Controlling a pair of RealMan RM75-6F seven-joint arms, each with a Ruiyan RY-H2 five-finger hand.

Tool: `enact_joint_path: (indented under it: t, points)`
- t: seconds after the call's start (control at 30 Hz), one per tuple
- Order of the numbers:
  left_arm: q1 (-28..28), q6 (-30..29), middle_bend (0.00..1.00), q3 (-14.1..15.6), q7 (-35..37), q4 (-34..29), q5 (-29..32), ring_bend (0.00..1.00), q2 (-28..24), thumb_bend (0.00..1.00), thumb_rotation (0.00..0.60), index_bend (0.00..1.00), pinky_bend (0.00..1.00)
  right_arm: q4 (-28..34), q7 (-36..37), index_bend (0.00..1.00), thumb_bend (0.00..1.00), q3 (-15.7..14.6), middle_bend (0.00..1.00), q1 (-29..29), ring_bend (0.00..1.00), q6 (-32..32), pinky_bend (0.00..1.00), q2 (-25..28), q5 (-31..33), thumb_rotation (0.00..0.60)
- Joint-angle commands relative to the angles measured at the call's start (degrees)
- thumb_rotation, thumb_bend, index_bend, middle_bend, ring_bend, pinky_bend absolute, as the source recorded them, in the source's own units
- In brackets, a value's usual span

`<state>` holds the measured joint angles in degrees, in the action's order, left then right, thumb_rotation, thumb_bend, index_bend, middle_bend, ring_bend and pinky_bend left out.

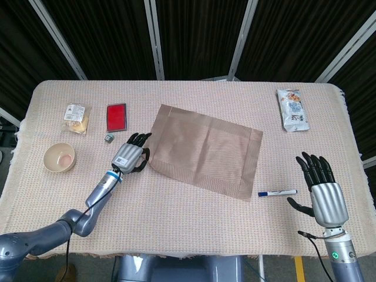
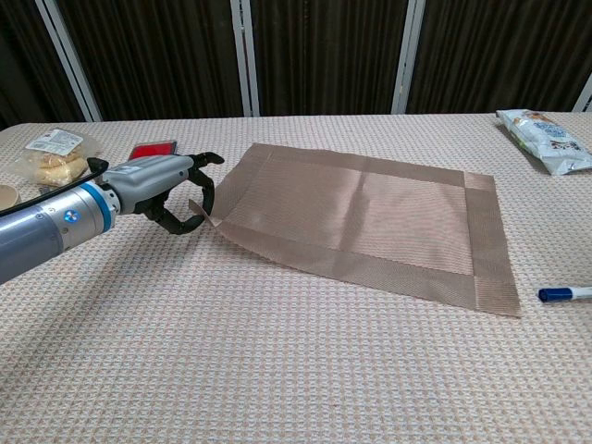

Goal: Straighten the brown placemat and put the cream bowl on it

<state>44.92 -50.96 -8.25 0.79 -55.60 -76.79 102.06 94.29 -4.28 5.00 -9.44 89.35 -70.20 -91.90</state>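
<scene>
The brown placemat (image 1: 202, 150) (image 2: 370, 217) lies slightly skewed in the middle of the table. My left hand (image 1: 130, 155) (image 2: 166, 190) pinches its near-left corner, which is lifted a little off the cloth. The cream bowl (image 1: 59, 157) stands at the table's left side, well left of that hand; only its rim (image 2: 6, 196) peeks in at the left edge of the chest view. My right hand (image 1: 322, 191) hovers at the front right with its fingers spread and nothing in it; the chest view does not show it.
A blue-capped marker (image 1: 277, 192) (image 2: 564, 294) lies just right of the mat's near corner. A snack bag (image 1: 292, 109) (image 2: 544, 128) sits back right. A red card (image 1: 116, 116), a small cube (image 1: 109, 138) and a wrapped pastry (image 1: 77, 116) (image 2: 54, 155) lie back left.
</scene>
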Motion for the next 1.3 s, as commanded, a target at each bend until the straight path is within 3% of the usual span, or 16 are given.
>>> enact_joint_path:
  t: [0.03,0.2,0.37,0.5,0.93,1.3]
  points:
    - [-4.4,-3.4,0.0,2.5,-7.9,-14.5,0.9,0.0,-7.6,0.45,0.6,0.67,0.0,0.5,0.0,0.0,0.0,-0.3,0.0,0.2,0.0,0.4,0.0,0.2,-0.8,0.6]
    - [-7.2,-4.8,0.0,5.2,-16.7,-28.5,3.4,0.0,-13.8,0.45,0.6,0.67,0.0,1.3,-0.3,0.0,0.0,-0.8,0.0,0.5,0.0,1.0,0.0,0.3,-2.2,0.6]
    - [-8.9,-5.6,0.0,7.9,-20.9,-36.2,3.5,0.0,-17.6,0.45,0.6,0.67,0.0,1.8,-0.8,0.0,0.0,-1.2,0.0,0.8,0.0,1.5,0.0,0.3,-3.4,0.6]
    - [-9.7,-5.6,0.0,11.0,-21.4,-39.6,0.0,0.0,-20.6,0.45,0.6,0.67,0.0,2.3,-1.7,0.0,0.0,-1.3,0.0,0.9,0.0,1.8,0.0,0.1,-4.1,0.6]
    - [-9.7,-5.5,0.0,20.4,-13.7,-37.7,-17.2,0.0,-30.0,0.45,0.6,0.69,0.0,1.9,-3.5,0.0,0.0,-1.5,0.0,1.3,0.0,1.8,0.0,-0.6,-4.6,0.6]
    - [-11.9,-9.0,0.0,19.4,-6.0,-32.6,-17.7,0.0,-30.0,0.45,0.6,0.69,0.0,2.1,-4.2,0.0,0.0,-1.3,0.0,1.2,0.0,1.4,0.0,-1.0,-4.6,0.6]
